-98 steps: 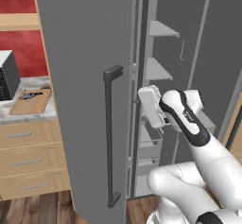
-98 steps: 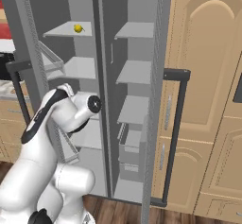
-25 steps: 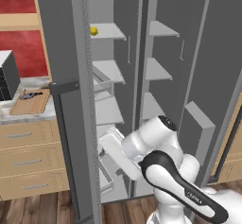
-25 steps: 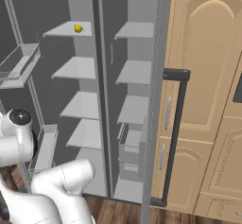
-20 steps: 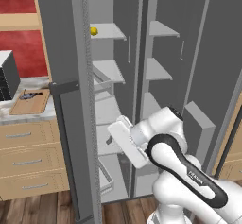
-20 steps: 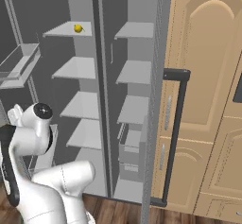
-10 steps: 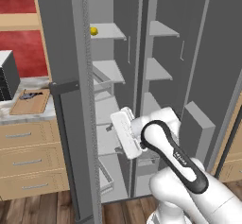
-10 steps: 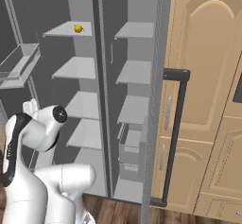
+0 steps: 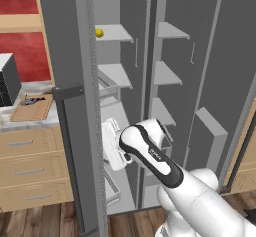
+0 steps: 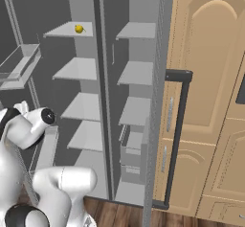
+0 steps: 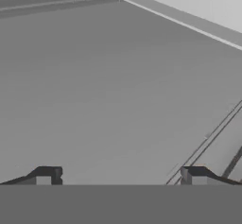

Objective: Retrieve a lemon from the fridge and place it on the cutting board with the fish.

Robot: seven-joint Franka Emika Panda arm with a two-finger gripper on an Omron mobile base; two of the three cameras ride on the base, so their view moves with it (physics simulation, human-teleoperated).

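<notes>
Two doors of the fridge (image 9: 210,56) stand swung wide, which is why its pale shelves show from both base cameras; the lemon (image 9: 99,32) sits on the top shelf, upper left of centre in the left base view and upper left in the right base view (image 10: 79,28), close to that shelf's front edge. Low in the left base view, just left of centre, the gripper (image 11: 118,176) hangs beside the inner face of the left door, fingers spread wide and holding nothing; the hand view faces plain grey panel with its two dark tips well apart. At the left edge of the left base view the cutting board (image 9: 33,108) lies on the counter with the fish (image 9: 29,100) on it, well apart from the lemon. By my judgement the reach must climb several shelves; the door edge and shelf fronts bound the path, while the open bay leaves room to rise.
</notes>
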